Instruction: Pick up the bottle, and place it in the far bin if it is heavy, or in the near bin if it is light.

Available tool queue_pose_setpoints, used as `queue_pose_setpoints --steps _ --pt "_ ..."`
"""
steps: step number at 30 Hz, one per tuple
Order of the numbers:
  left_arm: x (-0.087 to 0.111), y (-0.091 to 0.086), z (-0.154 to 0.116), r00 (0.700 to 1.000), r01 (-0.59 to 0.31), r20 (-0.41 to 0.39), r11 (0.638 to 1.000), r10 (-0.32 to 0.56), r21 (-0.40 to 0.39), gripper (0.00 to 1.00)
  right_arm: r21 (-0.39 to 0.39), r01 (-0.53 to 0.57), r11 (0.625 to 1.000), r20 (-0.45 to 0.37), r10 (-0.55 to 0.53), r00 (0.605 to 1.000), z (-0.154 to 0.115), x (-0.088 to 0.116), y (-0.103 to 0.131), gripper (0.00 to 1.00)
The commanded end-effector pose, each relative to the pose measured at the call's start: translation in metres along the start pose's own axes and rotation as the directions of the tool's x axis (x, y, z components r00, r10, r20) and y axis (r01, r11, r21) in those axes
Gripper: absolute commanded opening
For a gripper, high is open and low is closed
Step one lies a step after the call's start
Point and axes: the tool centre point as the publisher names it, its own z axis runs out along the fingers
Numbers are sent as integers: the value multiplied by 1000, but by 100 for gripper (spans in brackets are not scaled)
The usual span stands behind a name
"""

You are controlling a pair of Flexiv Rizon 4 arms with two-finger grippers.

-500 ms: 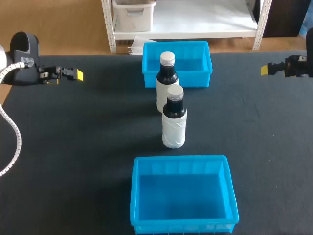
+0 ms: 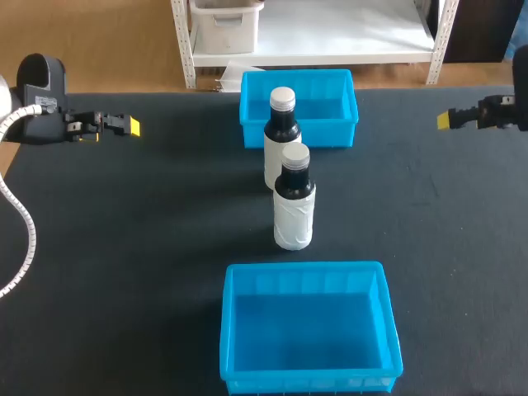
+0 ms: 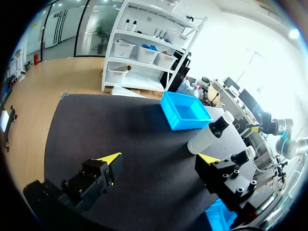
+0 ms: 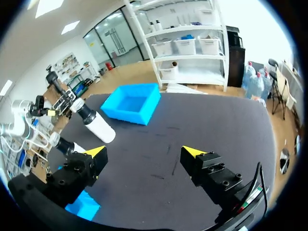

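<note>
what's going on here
Nothing is being held right now. The left hand and the right hand hang open at the sides of the table. The far bottle and the near bottle stand upright between the far bin and the near bin, neither binned yet.
</note>
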Motion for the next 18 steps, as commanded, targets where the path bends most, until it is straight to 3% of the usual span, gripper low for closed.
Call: queue_pose_setpoints --steps 1,2,3,4,5,18 --pt "0 0 0 1000 0 0 1000 0 0 100 -234 180 955 -36 -193 980 -9 -6 -2 100" --pt "0 0 0 1000 0 0 1000 0 0 100 -298 247 922 -47 -273 961 -10 -7 1 100" --pt "0 0 0 1000 0 0 1000 0 0 100 -389 320 864 -56 -369 928 -12 -8 6 100" --pt "0 0 0 1000 0 0 1000 0 0 100 -506 391 769 -67 -487 871 -17 -7 14 100" --pt "0 0 0 1000 0 0 1000 0 0 100 -531 438 725 -70 -553 830 -20 -6 17 100" --pt "0 0 0 1000 0 0 1000 0 0 100 -531 438 725 -70 -553 830 -20 -6 17 100"
